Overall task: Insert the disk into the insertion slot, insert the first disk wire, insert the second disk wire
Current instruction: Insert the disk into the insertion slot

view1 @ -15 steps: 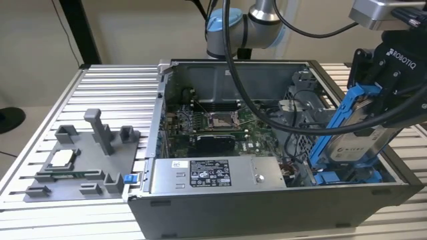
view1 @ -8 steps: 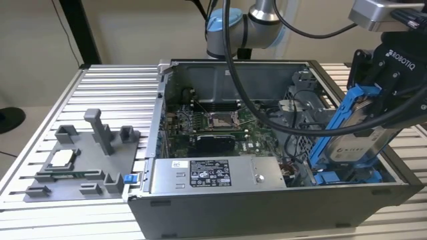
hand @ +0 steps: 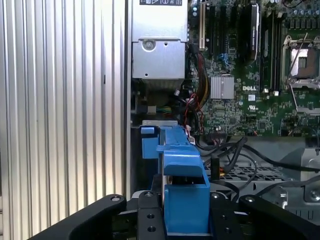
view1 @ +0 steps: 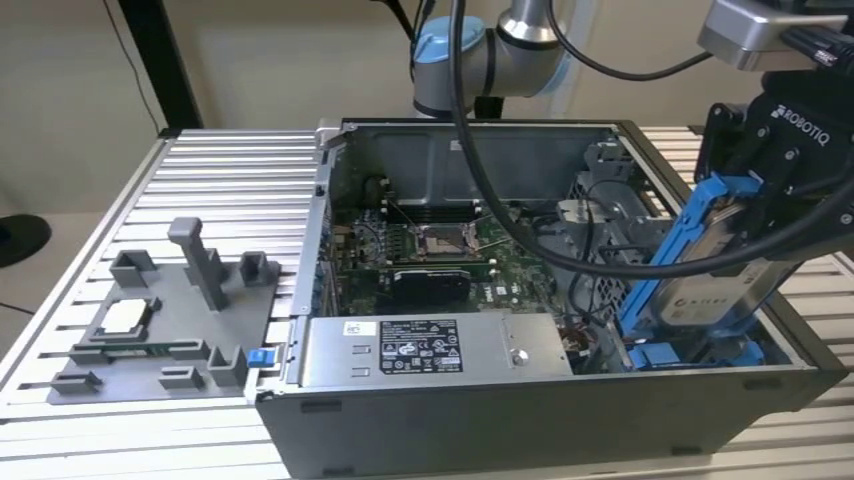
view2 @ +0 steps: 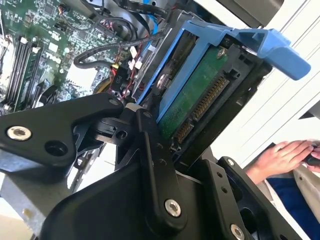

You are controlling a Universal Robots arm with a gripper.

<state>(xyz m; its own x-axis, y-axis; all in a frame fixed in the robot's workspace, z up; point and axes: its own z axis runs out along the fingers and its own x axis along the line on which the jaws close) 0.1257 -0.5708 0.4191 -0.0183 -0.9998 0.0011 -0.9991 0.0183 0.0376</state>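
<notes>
Gripper [view1: 758, 232] clamping disk [view1: 714, 290] by blue carrier, holding it tilted, lower end aiming down at insertion slot [view1: 674, 355] at exterior view's right of open case [view1: 534, 420]. Judged lining up for entry; disk not yet seated. Black cables [view1: 587, 262] looping just beside slot, posing snag risk. Power supply box [view1: 427, 345] sitting near. Person's hand [view2: 282, 157] resting outside case.

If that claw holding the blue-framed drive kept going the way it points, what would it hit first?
Probably the insertion slot, whose blue rails lie just under the disk that the gripper holds, though depth is unclear.
</notes>
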